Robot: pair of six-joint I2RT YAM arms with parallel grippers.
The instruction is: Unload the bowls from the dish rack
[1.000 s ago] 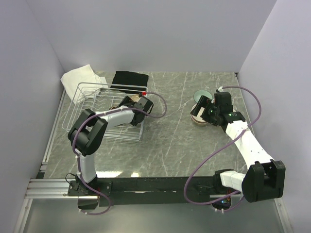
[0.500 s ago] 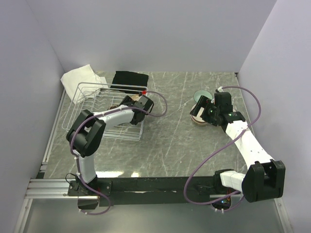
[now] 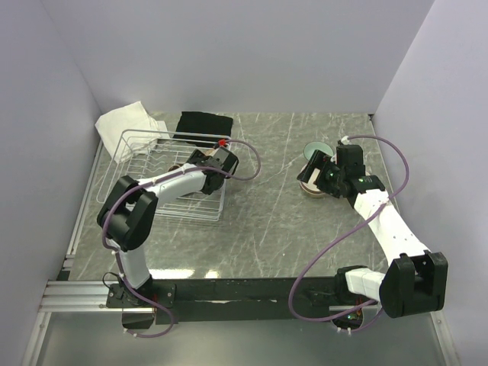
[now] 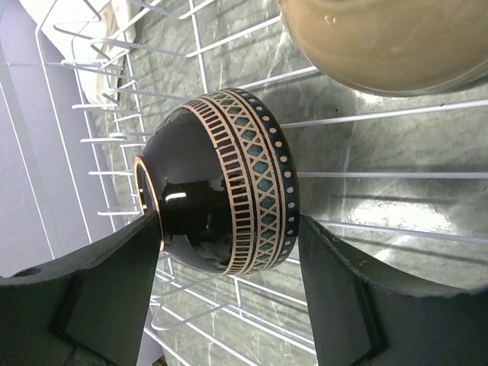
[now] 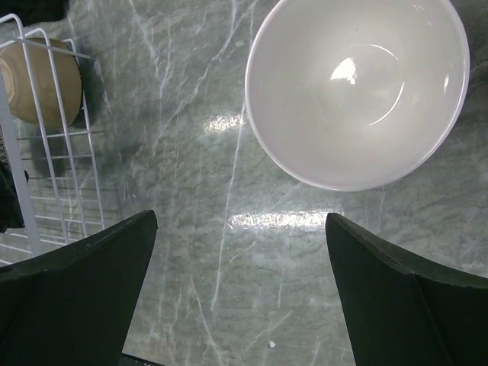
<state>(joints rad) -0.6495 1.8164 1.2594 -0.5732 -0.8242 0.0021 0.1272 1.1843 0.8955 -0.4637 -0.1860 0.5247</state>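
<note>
The dark brown bowl (image 4: pixel 221 183), with a patterned band, lies on its side in the white wire dish rack (image 4: pixel 366 175). My left gripper (image 4: pixel 229 223) is closed on it with a finger on each side, close to its foot and rim. A beige bowl (image 4: pixel 389 38) sits just beyond. In the top view the left gripper (image 3: pixel 207 162) is inside the rack (image 3: pixel 137 152). My right gripper (image 5: pixel 240 219) is open and empty over the table, next to a pale bowl (image 5: pixel 358 91). In the top view it (image 3: pixel 314 174) hovers by a bowl stack (image 3: pixel 310 190) and the teal bowl (image 3: pixel 313 149).
A white cloth (image 3: pixel 126 122) and a black cloth (image 3: pixel 204 123) lie behind the rack. A tan bowl (image 5: pixel 42 80) shows in the rack's corner in the right wrist view. Walls close in the left, back and right sides.
My left gripper has closed on the dark brown bowl and moved up a little. The right arm has not moved.
</note>
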